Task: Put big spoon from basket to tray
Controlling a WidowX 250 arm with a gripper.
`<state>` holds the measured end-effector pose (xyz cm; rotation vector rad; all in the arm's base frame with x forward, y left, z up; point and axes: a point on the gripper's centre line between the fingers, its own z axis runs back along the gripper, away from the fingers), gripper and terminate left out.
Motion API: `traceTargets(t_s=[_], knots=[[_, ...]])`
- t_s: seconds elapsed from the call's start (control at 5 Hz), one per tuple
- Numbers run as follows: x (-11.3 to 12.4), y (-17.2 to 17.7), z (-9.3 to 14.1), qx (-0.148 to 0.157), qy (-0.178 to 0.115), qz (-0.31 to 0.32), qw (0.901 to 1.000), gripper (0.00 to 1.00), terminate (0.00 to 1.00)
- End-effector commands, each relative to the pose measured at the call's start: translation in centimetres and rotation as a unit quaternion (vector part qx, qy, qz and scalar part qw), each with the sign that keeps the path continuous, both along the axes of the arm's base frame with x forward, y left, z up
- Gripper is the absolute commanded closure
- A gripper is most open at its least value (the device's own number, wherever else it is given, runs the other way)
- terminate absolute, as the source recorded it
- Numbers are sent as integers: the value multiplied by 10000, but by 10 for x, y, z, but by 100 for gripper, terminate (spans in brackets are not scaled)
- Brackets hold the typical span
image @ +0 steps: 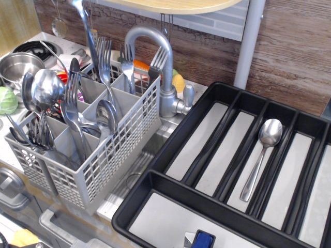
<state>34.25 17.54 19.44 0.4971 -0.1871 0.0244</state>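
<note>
A big spoon (87,27) hangs at the top left, its bowl cut off by the frame's top edge and its slender handle pointing down to the back of the grey mesh basket (103,165). What holds it is out of view; my gripper does not show. A second steel spoon (106,115) stands bowl-up in the basket among forks (105,54). The black tray (178,135) lies at the right, with one spoon (261,152) in a long compartment.
A round-bowled ladle spoon (46,87) leans at the basket's left. A grey faucet (158,49) arches between basket and tray. A steel pot (14,64) stands at the far left. A blue object (202,239) sits in the tray's wide compartment.
</note>
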Motion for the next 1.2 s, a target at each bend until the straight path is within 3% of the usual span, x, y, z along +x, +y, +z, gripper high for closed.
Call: traceTargets(t_s=[0.0, 0.2, 0.4, 0.6, 0.8, 1.0], knots=[[-12, -32, 62, 258, -360, 369, 9983, 100, 0], [-16, -67, 66, 235, -398, 699, 9965, 100, 0], [-20, -87, 52, 53, -480, 887, 9949, 100, 0], [-28, -105, 20, -946, -521, 1079, 9883, 100, 0], [-36, -120, -12, -1296, -676, 1003, 9842, 100, 0], [-36, -135, -35, -1432, -675, 837, 9838, 100, 0]])
